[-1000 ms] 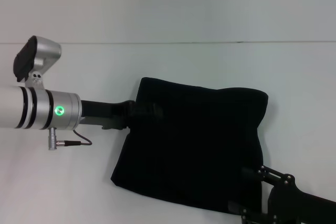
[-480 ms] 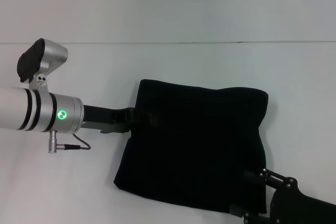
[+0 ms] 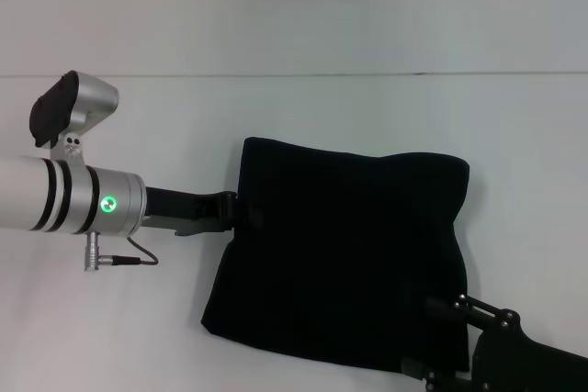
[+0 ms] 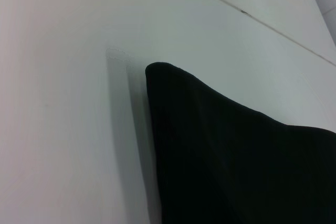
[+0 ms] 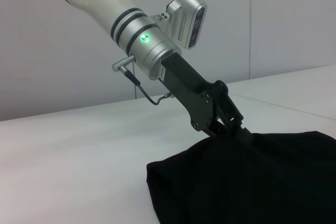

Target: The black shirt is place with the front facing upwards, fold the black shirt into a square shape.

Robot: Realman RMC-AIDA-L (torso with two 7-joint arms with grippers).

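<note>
The black shirt (image 3: 349, 263) lies folded into a rough square on the white table, right of centre in the head view. No lettering or label shows. My left gripper (image 3: 250, 214) is low at the shirt's left edge, touching or just off the cloth. The right wrist view shows it (image 5: 236, 128) at that edge of the shirt (image 5: 252, 182). The left wrist view shows only a corner of the shirt (image 4: 236, 161). My right gripper (image 3: 436, 337) is at the shirt's near right corner, jaws spread, holding nothing that I can see.
The white table (image 3: 138, 319) runs back to a straight far edge (image 3: 294, 74) against a pale wall. My left arm's silver forearm (image 3: 55, 204) reaches in from the left, with a cable looping under it.
My left gripper has barely moved and is still at the shirt's left edge. The shirt's near left corner has shifted slightly right. The right arm has hardly moved.
</note>
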